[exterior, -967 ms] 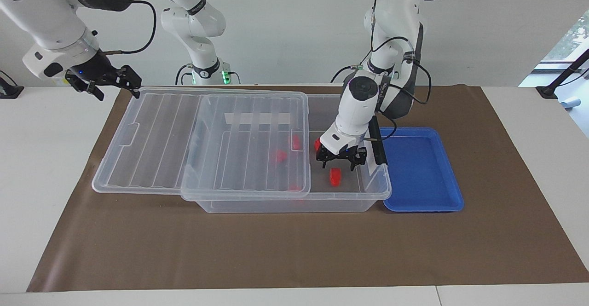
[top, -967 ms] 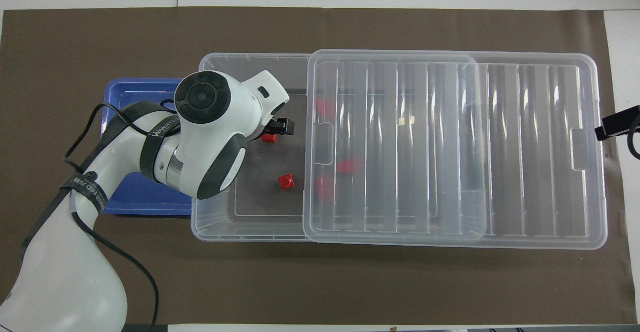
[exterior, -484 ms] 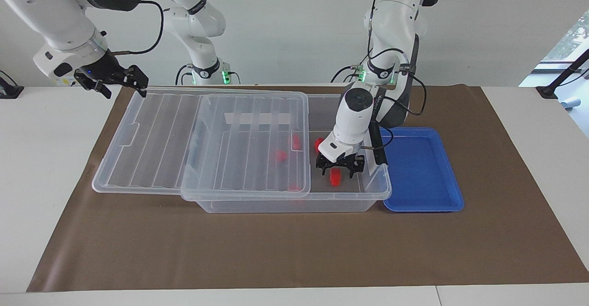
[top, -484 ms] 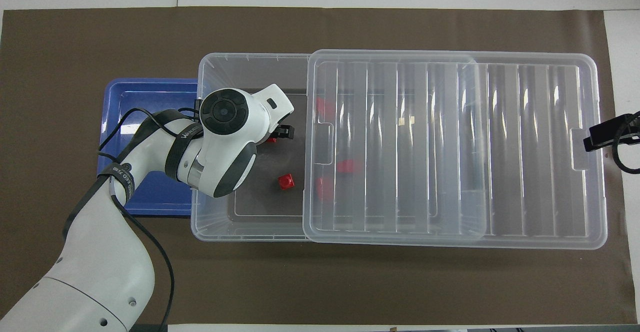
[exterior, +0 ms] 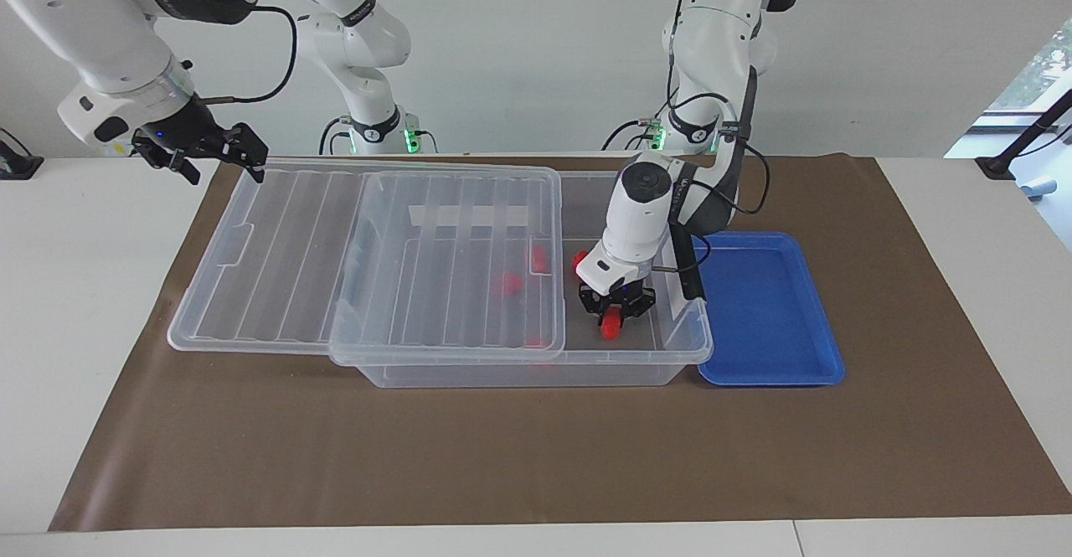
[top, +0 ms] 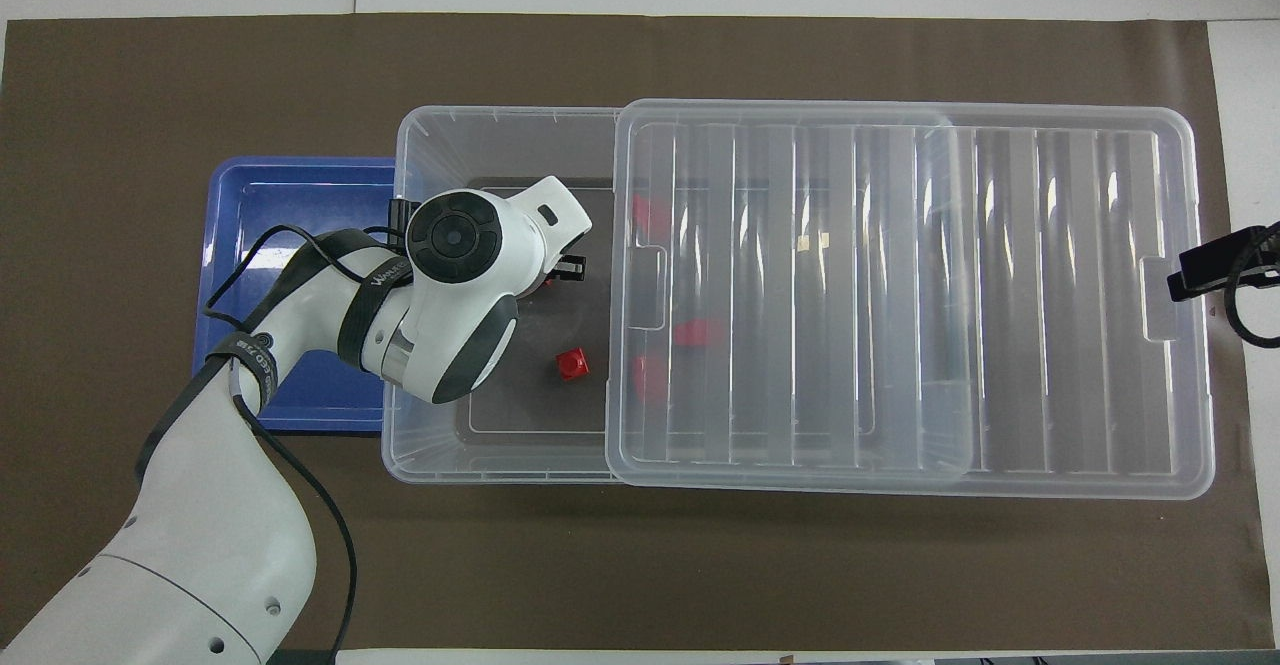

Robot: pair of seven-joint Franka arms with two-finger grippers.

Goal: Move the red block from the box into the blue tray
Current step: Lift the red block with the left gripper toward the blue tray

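Now left gripper (exterior: 618, 312) is down inside the clear bin (exterior: 519, 368), fingers closed around the red block (exterior: 610, 323) on the bin floor — block sits directly between the jaws, blue tray (exterior: 766, 373) just beside, toward the left arm's table edge. Right gripper (exterior: 209, 148) waits, open, over the lid's (exterior: 276, 247) corner.

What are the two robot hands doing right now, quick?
Left gripper: closed on the red block inside the box.
Right gripper: open, holding nothing, up by the lid.

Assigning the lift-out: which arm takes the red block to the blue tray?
Left. The left gripper is down in the box, fingers around the red block, beside the blue tray. The right gripper waits over the lid's end.
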